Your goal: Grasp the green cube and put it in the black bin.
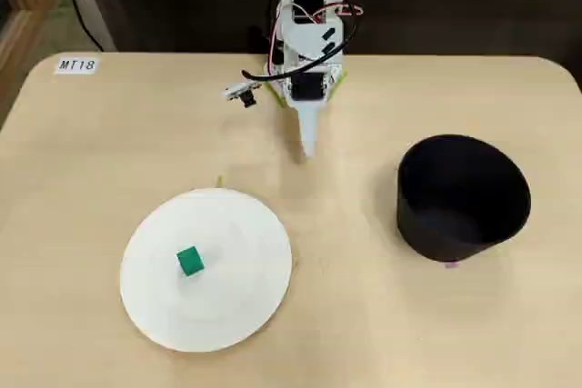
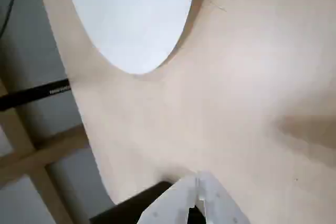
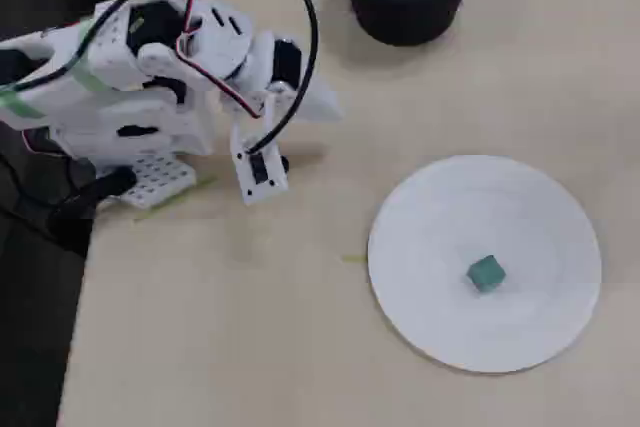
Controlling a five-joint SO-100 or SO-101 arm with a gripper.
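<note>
A fixed view: green cube sits left of centre on flat white plate, matte black bin well apart to the right, tool folded near the arm base, clenched, empty. Wrist view: plate edge and pale wood-look table; fingertips meet. Another fixed view: cube looks light, rigid, plain-faced; pinch two opposite side faces from above.
</note>
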